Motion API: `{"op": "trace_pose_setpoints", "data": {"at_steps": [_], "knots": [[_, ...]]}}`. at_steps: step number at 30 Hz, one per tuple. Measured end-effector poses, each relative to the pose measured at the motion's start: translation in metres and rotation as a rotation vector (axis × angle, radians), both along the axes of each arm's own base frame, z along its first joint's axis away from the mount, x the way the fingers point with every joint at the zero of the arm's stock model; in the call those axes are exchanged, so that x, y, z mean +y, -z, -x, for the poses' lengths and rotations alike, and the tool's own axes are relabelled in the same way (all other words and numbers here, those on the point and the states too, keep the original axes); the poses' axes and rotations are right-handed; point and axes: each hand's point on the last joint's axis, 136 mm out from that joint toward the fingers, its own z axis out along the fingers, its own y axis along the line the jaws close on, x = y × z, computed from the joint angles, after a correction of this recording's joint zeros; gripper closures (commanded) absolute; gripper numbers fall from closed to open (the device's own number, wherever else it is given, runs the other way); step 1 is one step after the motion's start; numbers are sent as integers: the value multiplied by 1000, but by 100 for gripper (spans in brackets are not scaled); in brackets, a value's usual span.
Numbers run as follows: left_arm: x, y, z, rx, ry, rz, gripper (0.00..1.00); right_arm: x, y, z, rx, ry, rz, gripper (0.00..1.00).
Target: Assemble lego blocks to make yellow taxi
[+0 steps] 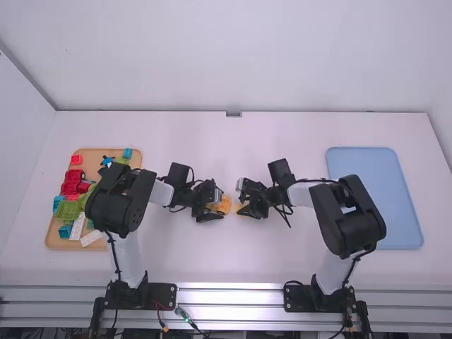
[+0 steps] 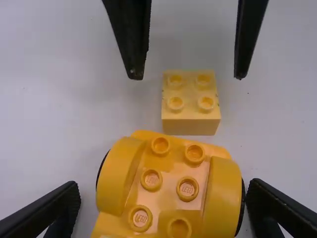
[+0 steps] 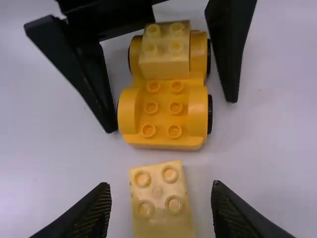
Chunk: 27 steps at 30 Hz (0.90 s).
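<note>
On the tabletop [image 1: 233,148], the open left pincer [image 2: 163,191] is straddling the wheeled base [image 3: 163,141], while the open right pincer [image 3: 159,185] is risking twisting the yellow block [image 2: 190,125], just right, if closing off-centre.

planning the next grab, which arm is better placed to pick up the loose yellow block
Right, I'd judge. The right tool is open with a finger on each side of the loose block, while the left tool straddles the wheeled yellow base.
</note>
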Motion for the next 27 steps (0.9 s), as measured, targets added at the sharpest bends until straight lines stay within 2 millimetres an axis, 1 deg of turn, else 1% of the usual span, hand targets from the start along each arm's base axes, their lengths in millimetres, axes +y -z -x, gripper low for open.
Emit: {"op": "trace_pose_setpoints", "data": {"at_steps": [4,8,10,12,14,15,18,20,21,24,27], "knots": [[1,1,0,14,-9,-4,5,-1,0,1,-24,-30,-14,45],[4,0,-2,42,-16,-12,4,1,9,-3,-49,-42,-20,46],[8,-1,-5,67,-22,-25,4,2,20,-1,-40,-50,-15,50],[11,-2,-7,84,-22,-35,3,2,24,0,-33,-53,-18,53],[15,-3,-7,105,-19,-50,2,2,24,-3,-45,-52,-20,60],[15,-4,-7,106,-17,-53,2,2,24,-3,-47,-52,-20,60],[17,-5,-4,121,8,-75,1,2,24,-3,-48,-52,-18,68],[17,-5,-3,124,22,-83,1,3,24,-3,-48,-52,-20,70],[18,-6,-2,126,35,-91,1,3,24,-3,-47,-53,-20,73],[18,-8,-1,119,57,-100,0,3,24,-3,-46,-53,-20,76],[18,-8,-2,89,72,-100,2,3,24,-3,-47,-53,-21,76]]}}
